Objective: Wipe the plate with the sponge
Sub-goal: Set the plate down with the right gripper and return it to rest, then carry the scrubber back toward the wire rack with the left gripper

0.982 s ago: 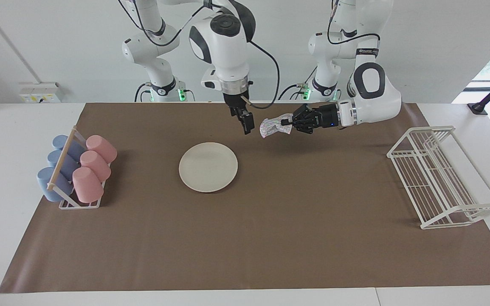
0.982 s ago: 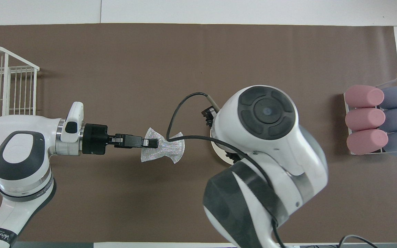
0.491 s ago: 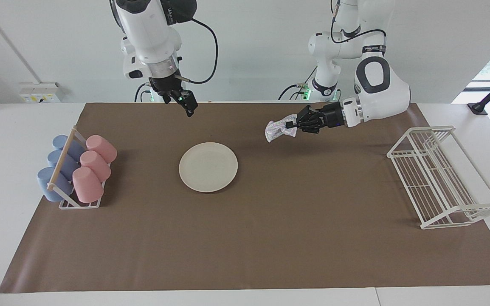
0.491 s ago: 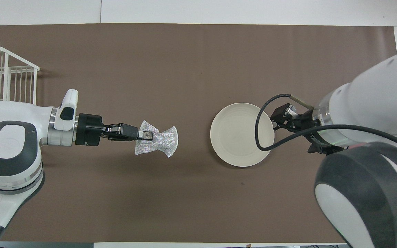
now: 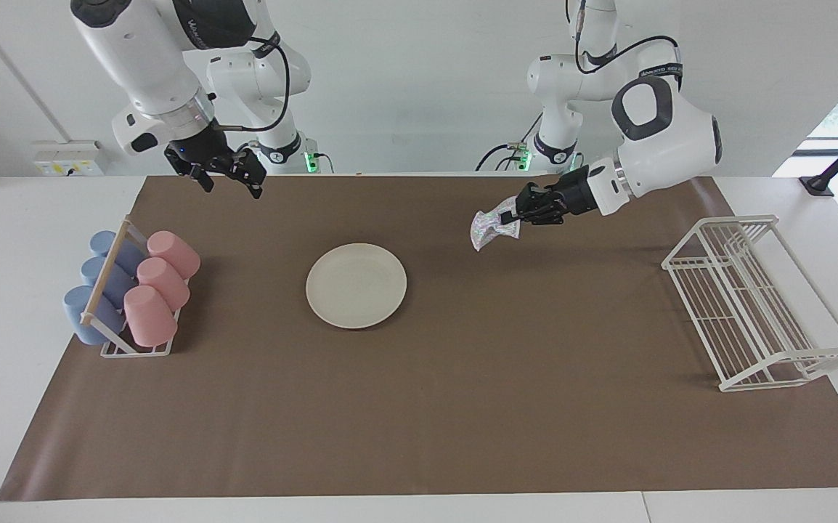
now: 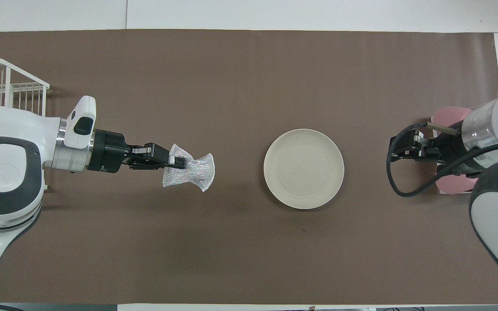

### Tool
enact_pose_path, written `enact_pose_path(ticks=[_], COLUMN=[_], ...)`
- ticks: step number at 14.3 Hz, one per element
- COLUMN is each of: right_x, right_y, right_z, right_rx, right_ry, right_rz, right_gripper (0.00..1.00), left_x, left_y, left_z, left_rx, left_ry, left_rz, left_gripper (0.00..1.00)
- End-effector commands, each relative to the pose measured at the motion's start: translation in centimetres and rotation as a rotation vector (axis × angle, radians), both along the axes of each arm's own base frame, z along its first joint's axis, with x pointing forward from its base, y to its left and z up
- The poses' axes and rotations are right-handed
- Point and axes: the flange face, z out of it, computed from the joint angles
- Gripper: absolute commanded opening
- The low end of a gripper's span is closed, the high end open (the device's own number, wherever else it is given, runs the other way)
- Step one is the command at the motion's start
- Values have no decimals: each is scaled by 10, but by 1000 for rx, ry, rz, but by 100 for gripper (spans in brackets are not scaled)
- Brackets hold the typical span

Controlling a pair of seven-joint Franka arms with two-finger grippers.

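Observation:
The cream-white plate (image 5: 356, 285) lies flat on the brown mat, bare; it also shows in the overhead view (image 6: 304, 168). My left gripper (image 5: 510, 216) is shut on the silvery wrinkly sponge (image 5: 488, 229) and holds it in the air over the mat, beside the plate toward the left arm's end; in the overhead view the gripper (image 6: 180, 163) and the sponge (image 6: 190, 172) are clear of the plate. My right gripper (image 5: 229, 178) is raised, open and empty, over the mat near the cup rack; it also shows in the overhead view (image 6: 400, 149).
A rack of pink and blue cups (image 5: 132, 290) stands at the right arm's end, partly hidden by the right arm in the overhead view (image 6: 447, 116). A white wire rack (image 5: 753, 305) stands at the left arm's end, also in the overhead view (image 6: 3, 86).
My right arm has swung from over the plate toward the cup rack's end, uncovering the plate in the overhead view. My left gripper has drawn the sponge slightly away from the plate.

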Motion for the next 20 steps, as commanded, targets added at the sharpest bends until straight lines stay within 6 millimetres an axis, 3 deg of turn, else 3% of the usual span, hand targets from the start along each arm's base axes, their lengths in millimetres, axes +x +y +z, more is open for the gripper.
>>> enact_pose_path(ticks=[1, 4, 8, 11, 17, 18, 20], right_x=[1, 5, 52, 51, 40, 39, 40], right_y=[-4, -11, -14, -16, -32, -36, -39], right_z=[0, -2, -11, -12, -13, -14, -12], right_rx=[-31, -70, -50, -65, -62, -59, -59], right_ry=[-22, -39, -44, -38, -7, 2, -6], right_rz=[113, 191, 238, 237, 216, 224, 242], right_gripper=[100, 100, 100, 100, 100, 100, 100], left_x=[4, -3, -11, -17, -16, -19, -14], left_y=[-18, -34, -32, -25, 8, 4, 11], left_z=[20, 30, 40, 38, 44, 44, 31], left_rx=[165, 370, 623, 796, 1141, 1195, 1333], left_ry=[-5, -21, -34, -54, -75, -90, -73], left_rz=[9, 4, -44, -90, -145, -167, -183], left_gripper=[0, 0, 0, 0, 0, 0, 0])
